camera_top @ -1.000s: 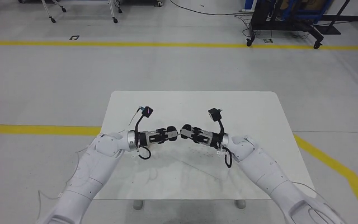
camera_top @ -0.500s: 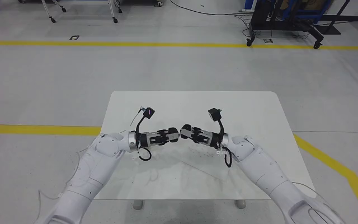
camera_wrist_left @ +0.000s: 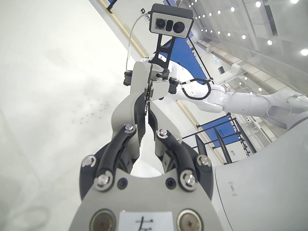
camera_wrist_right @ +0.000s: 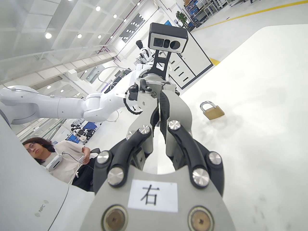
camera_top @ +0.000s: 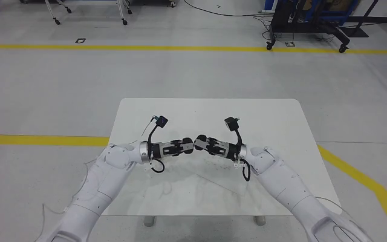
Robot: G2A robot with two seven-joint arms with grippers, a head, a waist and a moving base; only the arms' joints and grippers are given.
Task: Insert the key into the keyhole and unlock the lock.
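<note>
lock [camera_wrist_right: 213,112] lies on worktop [camera_wrist_right: 269,78], shackle looks shut, apart from both pincers. l pincer [camera_wrist_left: 146,100] & r pincer [camera_wrist_right: 159,112] each pressed together, tip to tip above worktop; can't tell if either pinches the key. insertion & unlocking prob still to do.

A white sticker [camera_wrist_left: 145,221] bearing one black character, cut off at the frame's edge, sits on the base of the left gripper [camera_wrist_left: 146,99]. A like tag [camera_wrist_right: 152,197] with one full black character marks the base of the right gripper [camera_wrist_right: 158,106]. Three small grey letters [camera_wrist_left: 233,188] beside a wave symbol stand on the white arm casing [camera_wrist_left: 255,169] in each wrist view. Blue panels [camera_wrist_left: 221,131] in the hall behind carry white marks, apparently logos, too small to read. Beyond the table [camera_top: 272,115], at about eleven o'clock, a small framed floor sign [camera_top: 80,40] lies illegible.
</note>
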